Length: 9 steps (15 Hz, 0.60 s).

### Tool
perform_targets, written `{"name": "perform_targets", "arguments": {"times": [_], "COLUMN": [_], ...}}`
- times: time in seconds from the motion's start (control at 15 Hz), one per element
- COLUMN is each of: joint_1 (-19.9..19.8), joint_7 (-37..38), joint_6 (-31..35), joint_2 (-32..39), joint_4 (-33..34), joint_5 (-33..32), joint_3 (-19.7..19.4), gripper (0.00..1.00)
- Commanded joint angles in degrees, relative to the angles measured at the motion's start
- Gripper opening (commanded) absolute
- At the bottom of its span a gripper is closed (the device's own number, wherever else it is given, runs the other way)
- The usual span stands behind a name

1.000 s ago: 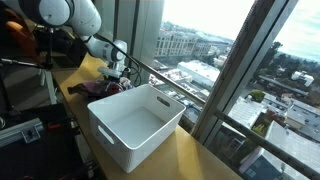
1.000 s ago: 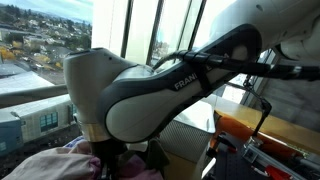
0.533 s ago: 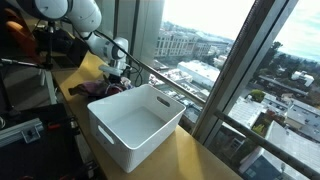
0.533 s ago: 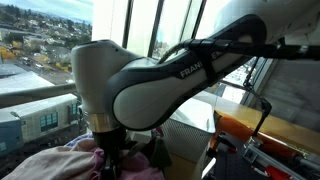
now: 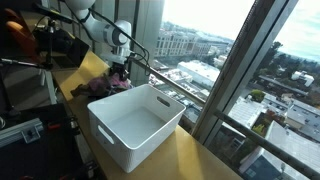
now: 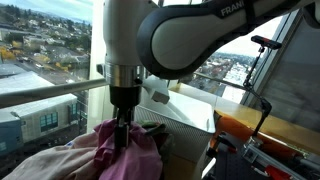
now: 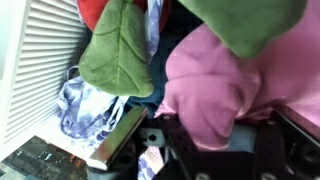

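Observation:
My gripper is shut on a pink cloth and holds it bunched, hanging above a heap of clothes. In the wrist view the pink cloth fills the space between the dark fingers of the gripper. Around it lie a green cloth, a blue-and-white patterned cloth and a red cloth. From farther off, in an exterior view, the gripper hangs over the clothes heap by the window, with the pink cloth beneath it.
A large white bin stands empty on the wooden table, close to the clothes heap. Floor-to-ceiling windows with a rail run along the table's far side. Dark equipment and a tripod stand behind the arm.
The jaws have closed on the pink cloth. The arm has then risen, pulling the cloth up off the heap.

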Motion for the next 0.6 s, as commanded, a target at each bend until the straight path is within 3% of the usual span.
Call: {"name": "perform_targets", "arguments": {"times": [0.0, 0.53], "joint_1": [-1.93, -5.94], "joint_7": [-2.18, -6.62], "joint_6": [2.53, 4.25], "joint_2": [-7.83, -18.7], "joint_4": [-7.43, -14.46], "joint_5": [1.83, 5.68], "joint_3": [0.51, 0.5], "gripper": [0.0, 0.0]}}
